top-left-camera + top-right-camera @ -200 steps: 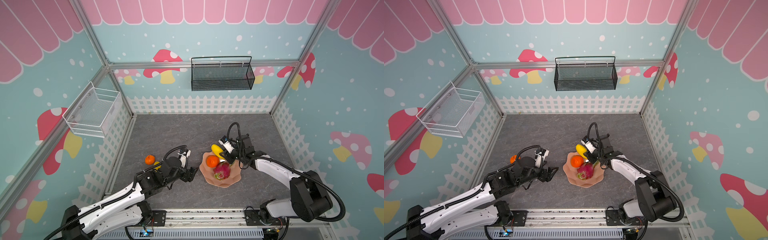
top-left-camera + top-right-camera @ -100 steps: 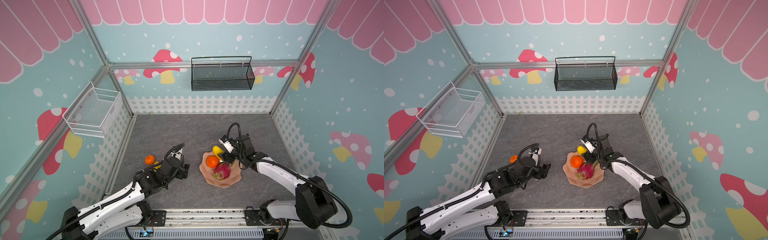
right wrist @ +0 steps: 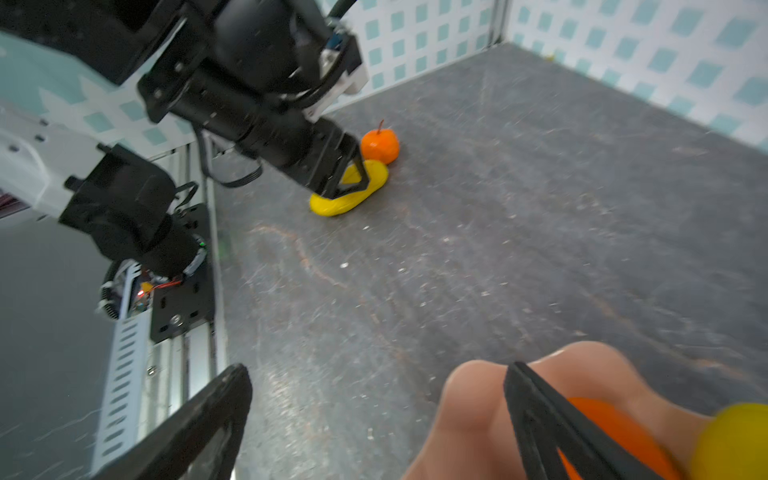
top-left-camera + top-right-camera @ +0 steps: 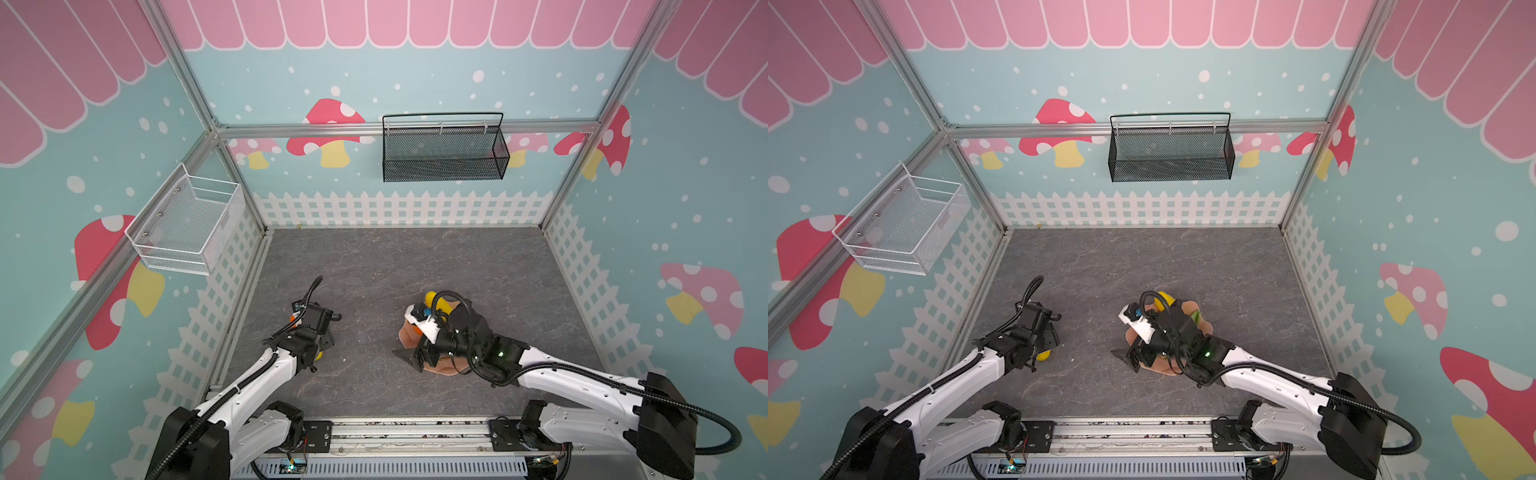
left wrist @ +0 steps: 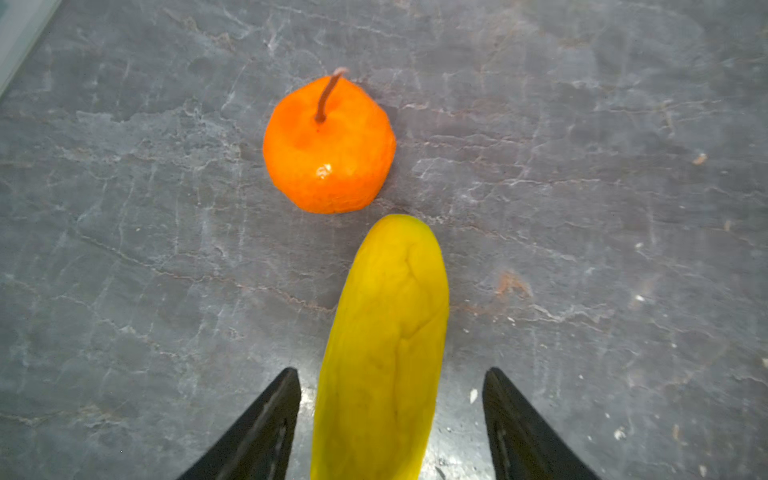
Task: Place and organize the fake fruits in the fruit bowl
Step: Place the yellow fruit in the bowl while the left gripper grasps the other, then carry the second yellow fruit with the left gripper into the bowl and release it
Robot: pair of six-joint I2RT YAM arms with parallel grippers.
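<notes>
The right gripper (image 3: pixel 376 368) has dropped its mango (image 3: pixel 735 440) into the bowl (image 3: pixel 469 395) and stands wide apart, empty, one finger over the rim, while the left gripper (image 5: pixel 390 374) has come down with fingers apart, unclamped, astride the second mango (image 5: pixel 386 324), an orange (image 5: pixel 328 145) just beyond its tips, so two fruits likely remain.

txt: none legible | labels/brands: none | nums/signs: none | all views
</notes>
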